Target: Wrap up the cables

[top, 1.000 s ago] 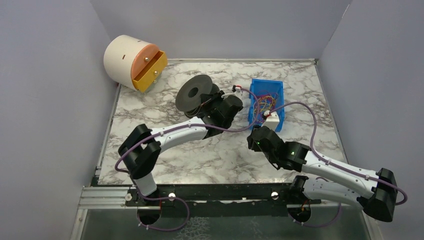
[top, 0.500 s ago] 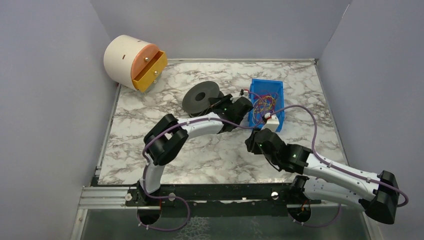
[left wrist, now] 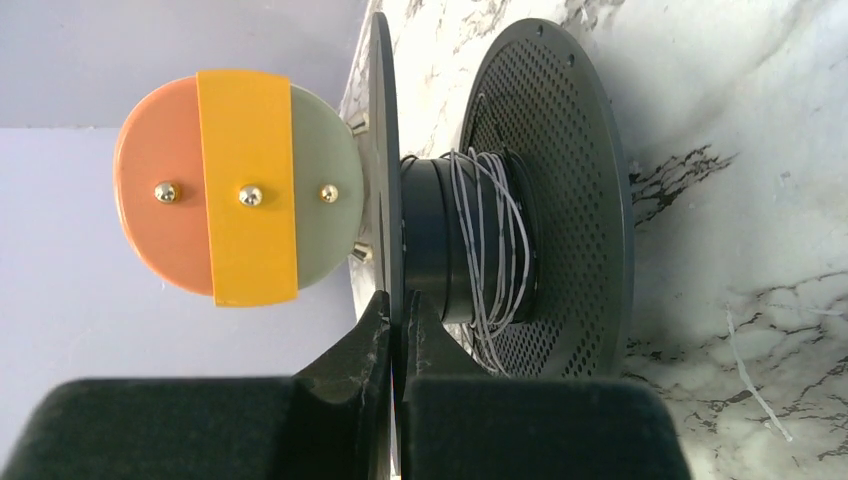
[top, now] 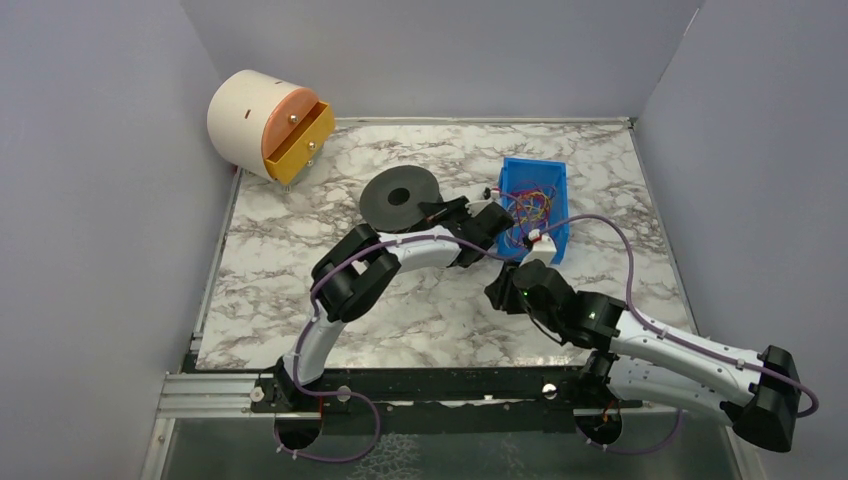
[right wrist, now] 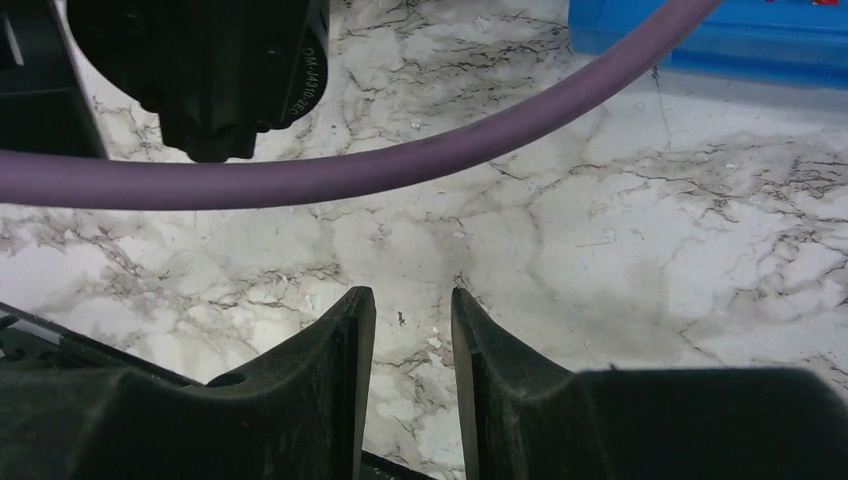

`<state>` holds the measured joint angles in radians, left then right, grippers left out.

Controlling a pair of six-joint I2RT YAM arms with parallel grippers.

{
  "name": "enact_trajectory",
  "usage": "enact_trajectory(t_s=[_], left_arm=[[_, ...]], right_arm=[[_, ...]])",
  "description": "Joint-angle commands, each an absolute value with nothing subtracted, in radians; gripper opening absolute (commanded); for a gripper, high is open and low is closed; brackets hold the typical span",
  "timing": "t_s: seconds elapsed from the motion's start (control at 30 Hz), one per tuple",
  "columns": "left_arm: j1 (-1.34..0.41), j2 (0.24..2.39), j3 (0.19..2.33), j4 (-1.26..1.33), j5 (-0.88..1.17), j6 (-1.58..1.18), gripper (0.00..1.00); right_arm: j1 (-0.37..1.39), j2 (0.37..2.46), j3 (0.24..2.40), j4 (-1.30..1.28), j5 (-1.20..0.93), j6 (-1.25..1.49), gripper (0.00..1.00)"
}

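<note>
A black spool (top: 400, 197) lies flat on the marble table, left of the blue bin (top: 553, 178). In the left wrist view its thin flange (left wrist: 383, 150) and perforated flange (left wrist: 575, 200) flank a hub wound with several turns of grey-white wire (left wrist: 490, 250). My left gripper (top: 438, 211) is shut on the thin flange's edge (left wrist: 397, 295). The bin holds tangled coloured cables (top: 530, 205). My right gripper (top: 500, 290) is open and empty well above bare table (right wrist: 410, 300), in front of the bin.
A cream drum with an orange and yellow face (top: 290, 135) stands at the back left; it also shows in the left wrist view (left wrist: 240, 190). A white connector (top: 545, 240) sits at the bin's near corner. The arm's purple cable (right wrist: 350, 175) crosses the right wrist view.
The left arm has swung right and folded its elbow in, and the spool has gone from tilted up to lying flat. The right gripper has shifted slightly left and nearer.
</note>
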<state>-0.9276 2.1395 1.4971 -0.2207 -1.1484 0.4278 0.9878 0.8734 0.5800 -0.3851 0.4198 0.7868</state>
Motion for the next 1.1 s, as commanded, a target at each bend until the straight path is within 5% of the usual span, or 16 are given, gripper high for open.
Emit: enact_trajectory(t_s=[0.0, 0.7, 1.07], left_arm=[[-0.926, 2.179, 1.509, -0.294, -1.127, 0.303, 0.05], [-0.931, 2.133, 1.453, -0.373, -0.938, 0.075, 0.59], [-0.954, 2.039, 1.412, -0.373, -0.858, -0.012, 0.75]], right_arm=[[0.985, 0.828, 0.563, -0.384, 0.402, 0.805, 0.39], [0.985, 0.680, 0.570, -0.581, 0.423, 0.871, 0.47], [0.984, 0.669, 0.613, -0.675, 0.470, 0.876, 0.49]])
